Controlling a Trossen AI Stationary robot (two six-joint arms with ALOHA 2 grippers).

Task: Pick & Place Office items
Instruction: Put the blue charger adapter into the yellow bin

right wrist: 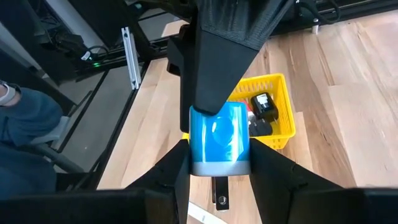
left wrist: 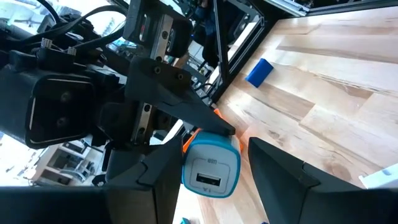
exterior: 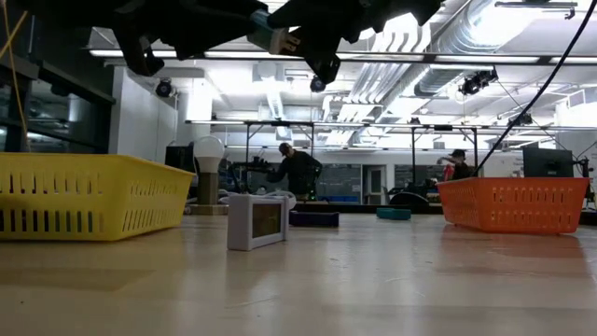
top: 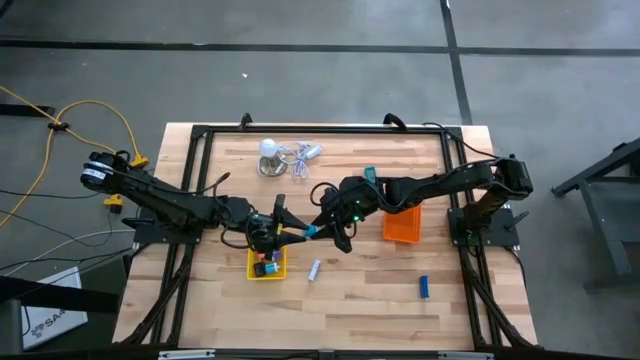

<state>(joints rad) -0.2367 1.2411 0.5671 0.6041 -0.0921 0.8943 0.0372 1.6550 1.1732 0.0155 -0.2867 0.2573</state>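
Pale wooden worktop (top: 350, 280); carries yellow tray (top: 266, 266), white block (top: 314, 270) just beside, blue block (top: 423, 287) well apart, orange tray (top: 402, 226).

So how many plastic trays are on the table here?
2: the yellow tray left of the table's middle, below the two grippers, and the orange tray under the right arm, toward the right side. None seems hidden.

grey floor (top: 300, 60), ceiling ducts (exterior: 485, 37), striplights (exterior: 373, 84)
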